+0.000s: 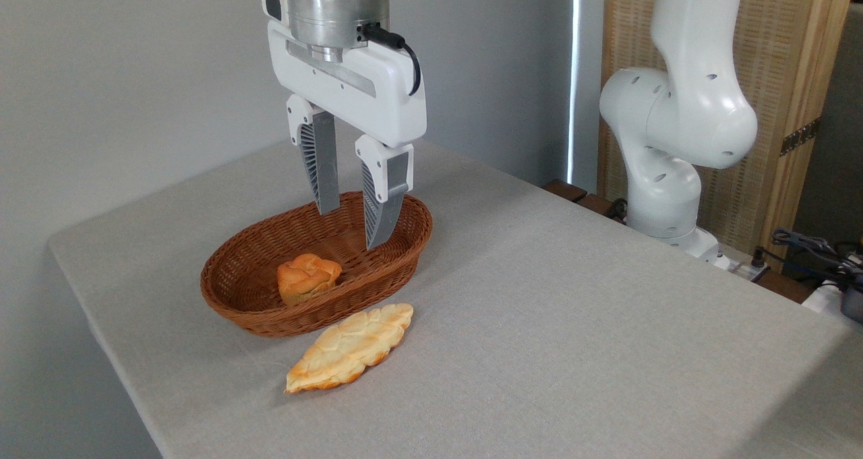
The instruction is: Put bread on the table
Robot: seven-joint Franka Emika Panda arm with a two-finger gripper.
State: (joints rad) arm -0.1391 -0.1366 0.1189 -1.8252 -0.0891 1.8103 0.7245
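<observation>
Gripper (354, 228), empty, jaws parted, hung above wicker basket (404, 260) on grey table (573, 324); bread (307, 277) lay inside basket, left of fingertips; braided loaf (350, 348) rested on cloth just before basket.

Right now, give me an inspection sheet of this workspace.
Surface: table, light grey cloth-like top, mostly bare.
Job's things: bread, small golden bun, lies inside the wicker basket, not yet on the table.
Clutter: braided loaf flat on the table just in front of the basket.
Grippers: gripper above the basket, fingers apart, holding nothing, clear of the bread.
Cables: black cable on the gripper body; loose cables beyond the table's right edge.
Surroundings: arm base, grey wall, woven screen.
</observation>
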